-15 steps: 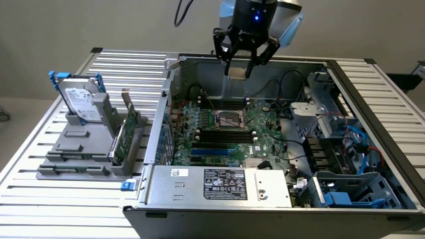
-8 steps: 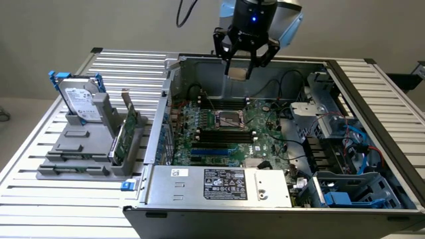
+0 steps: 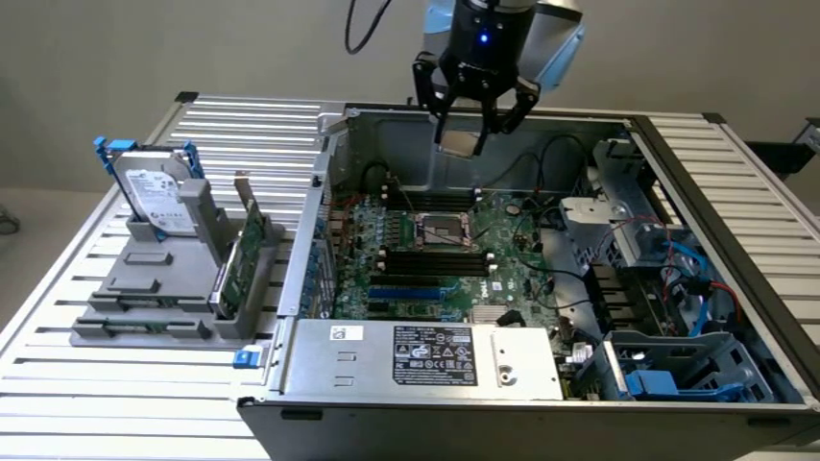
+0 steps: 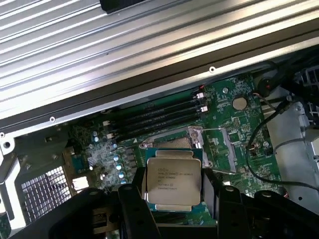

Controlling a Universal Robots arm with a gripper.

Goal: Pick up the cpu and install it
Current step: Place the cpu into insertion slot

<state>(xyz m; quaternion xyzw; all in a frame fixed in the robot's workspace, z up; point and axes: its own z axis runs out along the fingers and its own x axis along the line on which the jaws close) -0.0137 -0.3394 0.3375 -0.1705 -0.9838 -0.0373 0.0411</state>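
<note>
The cpu (image 4: 174,180) is a small flat square chip with a silvery metal top and printed lettering. My gripper (image 4: 174,199) is shut on the cpu, one black finger (image 4: 133,199) at each side of it. In the exterior view the gripper (image 3: 464,134) hangs above the open computer case with the cpu (image 3: 460,142) between its fingers. The square socket (image 3: 443,230) lies on the green motherboard (image 3: 513,274), below and a little nearer than the gripper. In the wrist view the socket (image 4: 189,137) shows just beyond the chip's far edge.
The case's metal wall (image 3: 462,115) stands right behind the gripper. Black memory slots (image 3: 433,259) flank the socket. A drive cage and cables (image 3: 640,250) fill the exterior view's right. A grey stand (image 3: 167,279) at the exterior view's left holds a hard drive (image 3: 156,197) and a green card (image 3: 246,250).
</note>
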